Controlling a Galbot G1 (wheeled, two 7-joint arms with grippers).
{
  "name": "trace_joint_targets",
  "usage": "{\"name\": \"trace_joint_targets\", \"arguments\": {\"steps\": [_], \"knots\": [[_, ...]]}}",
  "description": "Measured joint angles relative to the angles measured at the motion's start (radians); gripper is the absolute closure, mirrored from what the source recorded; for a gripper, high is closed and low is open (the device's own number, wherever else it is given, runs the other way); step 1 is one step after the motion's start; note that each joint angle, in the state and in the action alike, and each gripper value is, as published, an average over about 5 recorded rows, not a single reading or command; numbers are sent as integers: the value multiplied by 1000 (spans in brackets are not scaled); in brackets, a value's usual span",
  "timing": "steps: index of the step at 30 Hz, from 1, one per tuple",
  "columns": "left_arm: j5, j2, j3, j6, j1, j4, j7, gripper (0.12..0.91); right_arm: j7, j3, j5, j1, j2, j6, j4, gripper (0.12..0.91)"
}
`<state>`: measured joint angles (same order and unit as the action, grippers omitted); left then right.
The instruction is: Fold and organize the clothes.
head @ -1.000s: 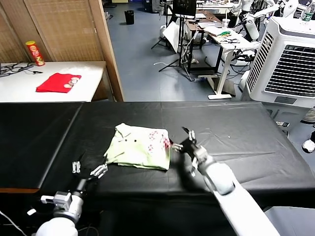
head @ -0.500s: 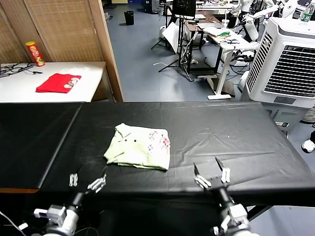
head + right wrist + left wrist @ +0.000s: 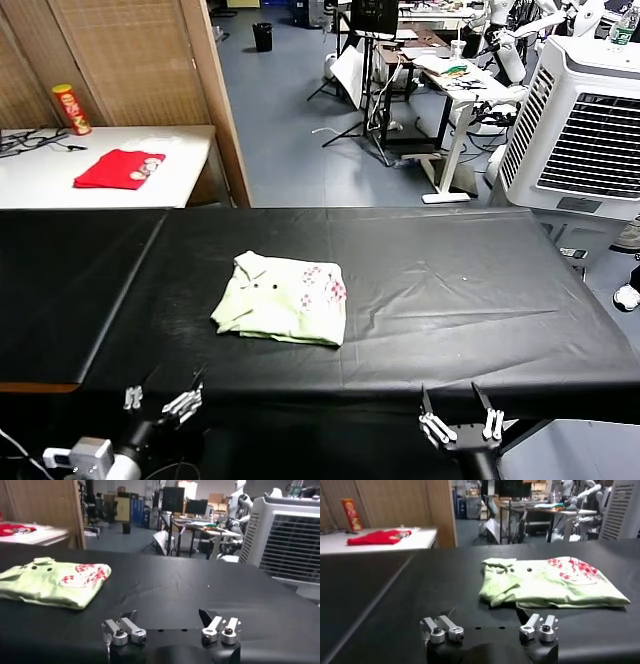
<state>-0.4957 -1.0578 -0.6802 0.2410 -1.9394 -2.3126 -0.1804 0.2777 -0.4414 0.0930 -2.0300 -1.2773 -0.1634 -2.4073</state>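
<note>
On black table (image 3: pixel 480 300): folded shirt (image 3: pixel 283 310) mid-surface, apart from every edge.

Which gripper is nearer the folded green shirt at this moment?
Left, narrowly. The left gripper hangs open at the table's near edge, just left of the shirt. The right gripper, also open, sits lower and farther off to the shirt's right.

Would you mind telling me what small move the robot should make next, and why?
Probably none beyond parking both arms: the pale green floral-print shirt lies as a compact folded rectangle on the black cloth-covered table, and the left gripper and right gripper sit open and empty at the near edge, apart from it.
</note>
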Motion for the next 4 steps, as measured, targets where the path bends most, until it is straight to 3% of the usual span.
{"name": "trace_joint_targets", "arguments": {"steps": [4], "knots": [[0,-1,-5,2,-10,-7,3,232,1,0,0,-14,-1,0,-5,227]]}}
